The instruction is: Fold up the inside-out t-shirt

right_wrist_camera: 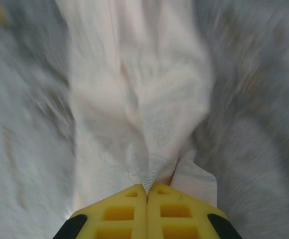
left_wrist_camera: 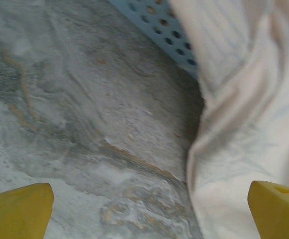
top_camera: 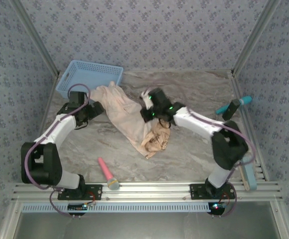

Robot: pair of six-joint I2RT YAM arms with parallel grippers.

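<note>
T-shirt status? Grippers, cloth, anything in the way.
Right gripper shut on a t-shirt edge. Left gripper open, beside the cloth, holding nothing. Shirt bunched in a strip, unfolded. Blue basket at its far end.

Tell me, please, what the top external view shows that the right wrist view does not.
Top external: a blue basket, a pink tool and a teal tool. Right wrist: the right end effector shut on a ribbed edge of cloth, seen close up. Both: the pale t-shirt on the marbled table.
</note>
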